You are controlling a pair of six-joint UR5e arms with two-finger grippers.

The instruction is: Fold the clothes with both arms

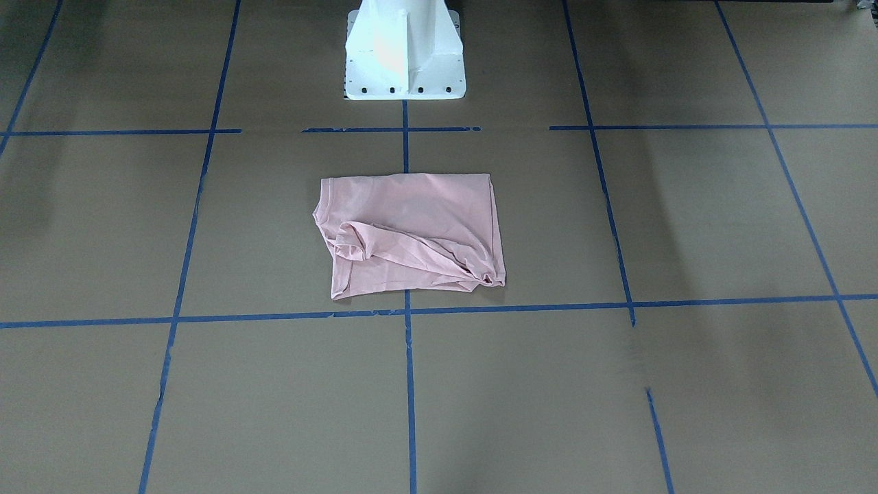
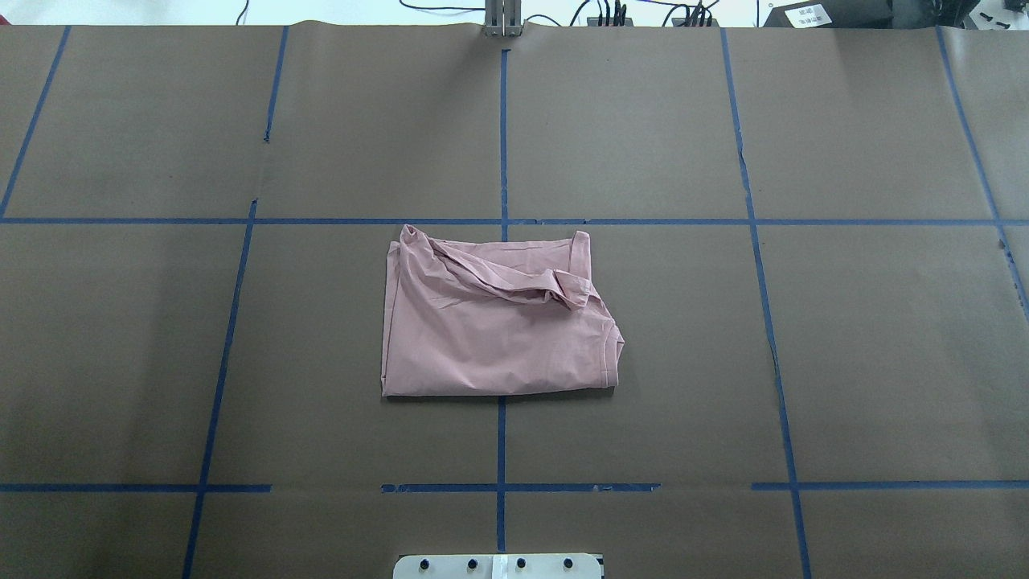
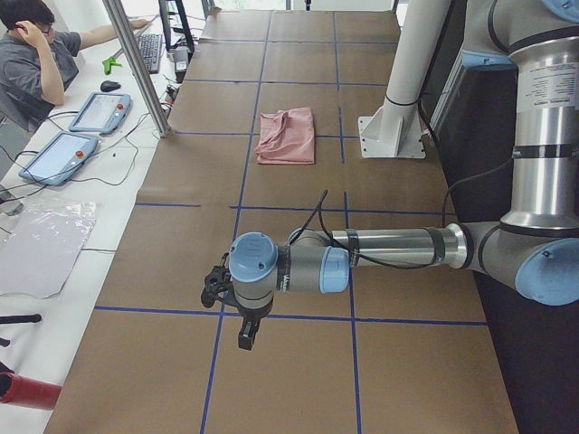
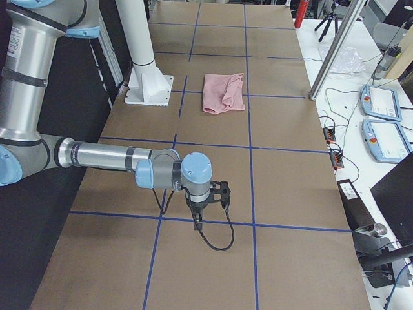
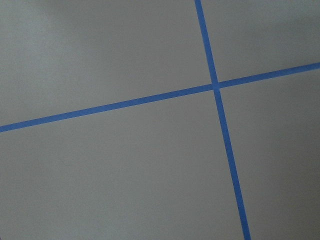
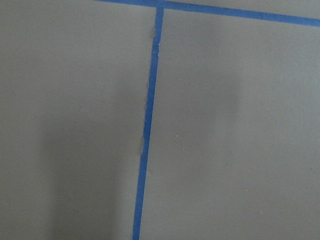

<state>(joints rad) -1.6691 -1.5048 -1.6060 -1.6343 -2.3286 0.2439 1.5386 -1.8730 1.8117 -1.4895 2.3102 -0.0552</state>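
The pale pink T-shirt (image 2: 494,322) lies folded into a rough rectangle at the table's middle, with a bunched ridge along its far edge; its print is hidden. It also shows in the front-facing view (image 1: 411,233) and in both side views (image 3: 288,136) (image 4: 224,92). My left gripper (image 3: 244,336) hangs low over bare table far out to the left, away from the shirt. My right gripper (image 4: 197,221) hangs low far out to the right. I cannot tell whether either is open or shut. Both wrist views show only brown paper and blue tape.
The white pedestal base (image 1: 405,62) stands on the near side of the shirt. Blue tape lines (image 2: 502,145) grid the brown paper. An operator (image 3: 27,63) sits at a side bench with tablets (image 3: 59,155). More tablets (image 4: 386,139) and cables lie beyond the table's far edge.
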